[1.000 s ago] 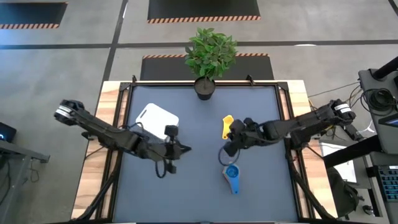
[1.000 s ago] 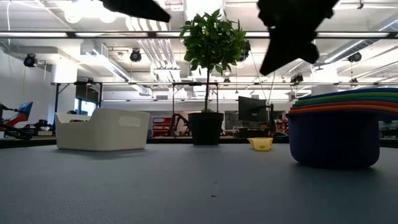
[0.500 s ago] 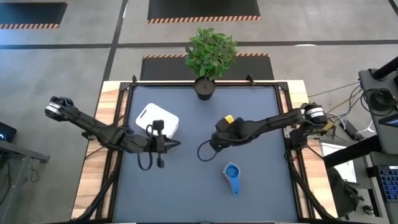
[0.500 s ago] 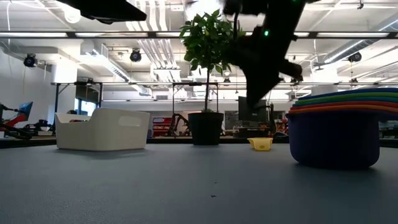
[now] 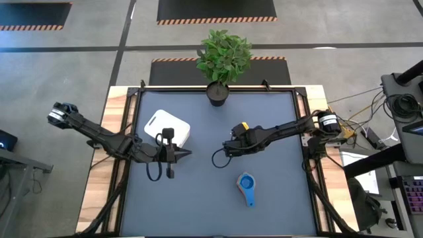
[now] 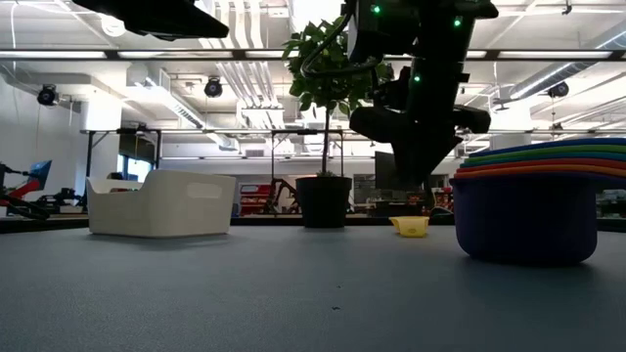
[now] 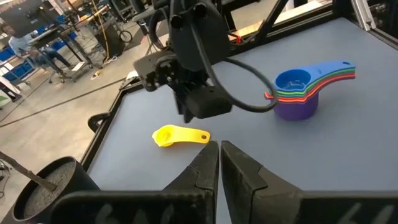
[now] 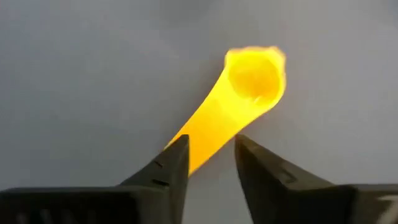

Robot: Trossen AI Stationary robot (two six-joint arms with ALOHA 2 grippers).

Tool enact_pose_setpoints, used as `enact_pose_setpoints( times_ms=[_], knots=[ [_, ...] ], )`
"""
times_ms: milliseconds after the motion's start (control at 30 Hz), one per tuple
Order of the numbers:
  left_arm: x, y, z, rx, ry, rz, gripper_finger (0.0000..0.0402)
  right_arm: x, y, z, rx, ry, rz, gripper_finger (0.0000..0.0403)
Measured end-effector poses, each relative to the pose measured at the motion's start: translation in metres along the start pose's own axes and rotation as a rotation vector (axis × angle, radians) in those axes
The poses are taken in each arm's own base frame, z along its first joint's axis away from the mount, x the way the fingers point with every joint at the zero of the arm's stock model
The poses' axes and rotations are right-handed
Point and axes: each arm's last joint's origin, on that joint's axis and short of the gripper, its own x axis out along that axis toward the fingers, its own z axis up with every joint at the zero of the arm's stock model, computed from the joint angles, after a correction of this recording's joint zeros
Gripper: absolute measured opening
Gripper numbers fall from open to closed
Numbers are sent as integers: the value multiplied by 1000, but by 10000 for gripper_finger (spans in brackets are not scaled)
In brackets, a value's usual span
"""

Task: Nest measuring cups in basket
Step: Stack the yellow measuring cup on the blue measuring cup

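Observation:
A yellow measuring cup lies on the dark mat, its handle running toward my right gripper. That gripper hovers open just above the cup, one finger on either side of the handle, touching nothing. A stack of several nested cups, blue on top, stands nearer the near edge. The white basket sits left of centre. My left gripper waits shut beside the basket's near right corner.
A black pot with a green plant stands at the middle of the table's far edge. Bare mat lies between the basket, the yellow cup and the stack. Wooden table borders frame the mat.
My right gripper has moved a little to the left and come down over the yellow cup, now covering most of it in the high view. My left gripper has drawn back a little toward the table's left edge.

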Motion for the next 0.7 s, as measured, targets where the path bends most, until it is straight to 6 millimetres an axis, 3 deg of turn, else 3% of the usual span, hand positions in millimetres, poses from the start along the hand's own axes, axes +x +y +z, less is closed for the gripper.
enact_pose_setpoints(
  times_ms=[333, 700],
  knots=[
    [0, 1, 3, -6, -10, 3, 0, 17, -1, -7, 119, -112, 9, 235],
    [0, 1, 3, -3, -10, 2, 0, 47, -12, -29, 227, -144, 12, 279]
  ],
)
